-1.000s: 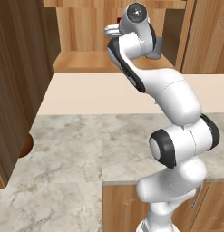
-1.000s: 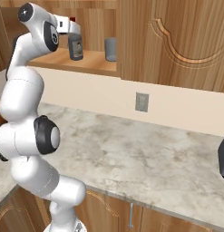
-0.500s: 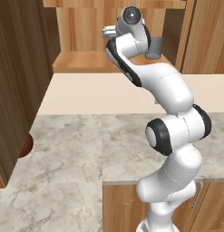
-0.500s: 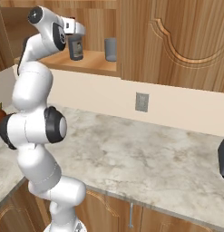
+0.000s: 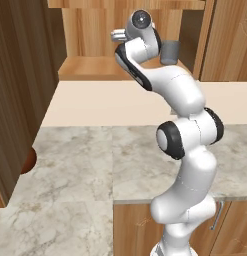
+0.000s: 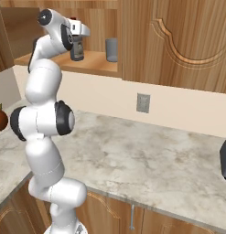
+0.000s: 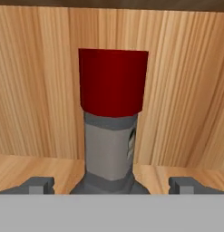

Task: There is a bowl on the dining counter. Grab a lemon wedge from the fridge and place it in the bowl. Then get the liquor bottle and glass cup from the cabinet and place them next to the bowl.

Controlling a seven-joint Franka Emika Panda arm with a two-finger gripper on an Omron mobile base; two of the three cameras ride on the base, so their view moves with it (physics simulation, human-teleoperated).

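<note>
Hand view puts our gripper (image 7: 111,185) wide open astride the liquor bottle (image 7: 109,136) on the cabinet (image 6: 178,41) shelf, glass cup (image 6: 111,49) beside it, so we judge the next move is closing on its neck.

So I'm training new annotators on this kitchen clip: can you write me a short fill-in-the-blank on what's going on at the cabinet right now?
1. The liquor bottle has a ____ cap.
2. The pincer has its fingers ____, one on either side of the bottle's neck.
3. On the cabinet shelf, the glass cup stands to the ____ of the bottle in the right base view.

Missing words: red; open; right
</note>
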